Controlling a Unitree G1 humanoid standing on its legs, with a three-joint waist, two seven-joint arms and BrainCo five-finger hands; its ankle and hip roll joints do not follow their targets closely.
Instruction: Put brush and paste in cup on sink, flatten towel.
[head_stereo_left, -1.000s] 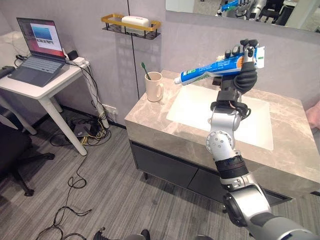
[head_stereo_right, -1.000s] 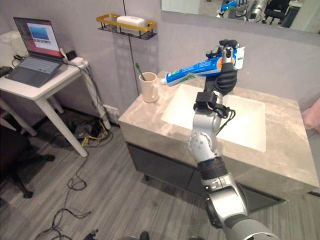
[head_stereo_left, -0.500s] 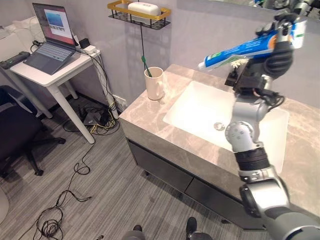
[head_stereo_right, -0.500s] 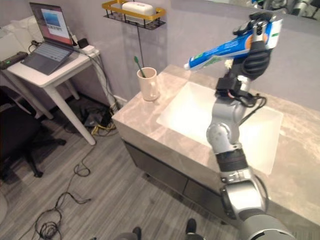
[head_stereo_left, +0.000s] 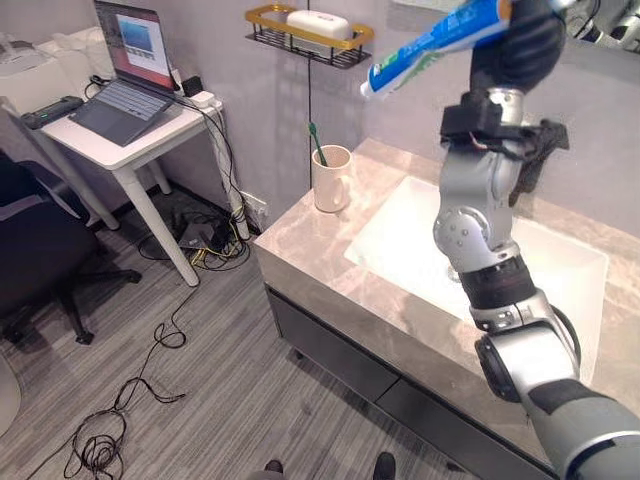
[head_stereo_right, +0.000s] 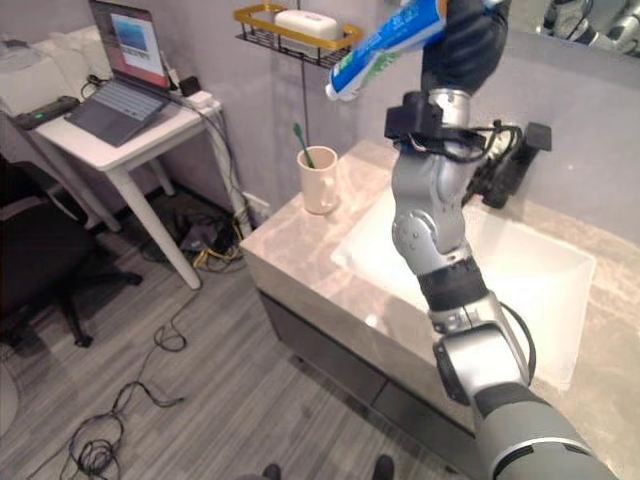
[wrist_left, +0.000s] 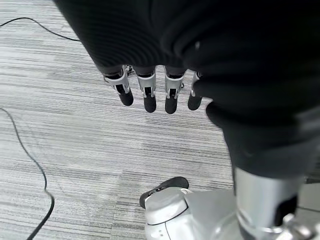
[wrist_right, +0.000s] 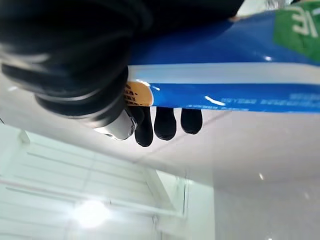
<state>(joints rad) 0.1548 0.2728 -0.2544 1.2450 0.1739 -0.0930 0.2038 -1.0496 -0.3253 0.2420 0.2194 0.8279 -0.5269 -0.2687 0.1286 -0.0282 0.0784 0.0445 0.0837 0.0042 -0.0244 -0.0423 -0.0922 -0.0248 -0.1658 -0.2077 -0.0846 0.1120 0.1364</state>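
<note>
Blue toothpaste tube (head_stereo_left: 440, 38) held high above the sink (head_stereo_left: 560, 262), gripped in the right robot hand (head_stereo_left: 525, 40), fingers (wrist_right: 165, 122) curled round it; tube tilts, cap end lower and pointing toward the wall shelf (head_stereo_left: 305, 28); tube well above and to the right of the cup (head_stereo_left: 332, 178). Cream cup stands on the marble tabletop (head_stereo_left: 300, 235) just left of the sink basin; green toothbrush (head_stereo_left: 317, 140) stands in it, leaning, head up. Gold-rimmed wall shelf carries a white soap box (head_stereo_left: 316, 20). Left robot hand (wrist_left: 150, 90) hangs over grey plank floor (wrist_left: 60, 125), fingers straight and relaxed, holding nothing. White side table (head_stereo_left: 130, 135) with open laptop (head_stereo_left: 125, 70) stands left of the sink unit.
</note>
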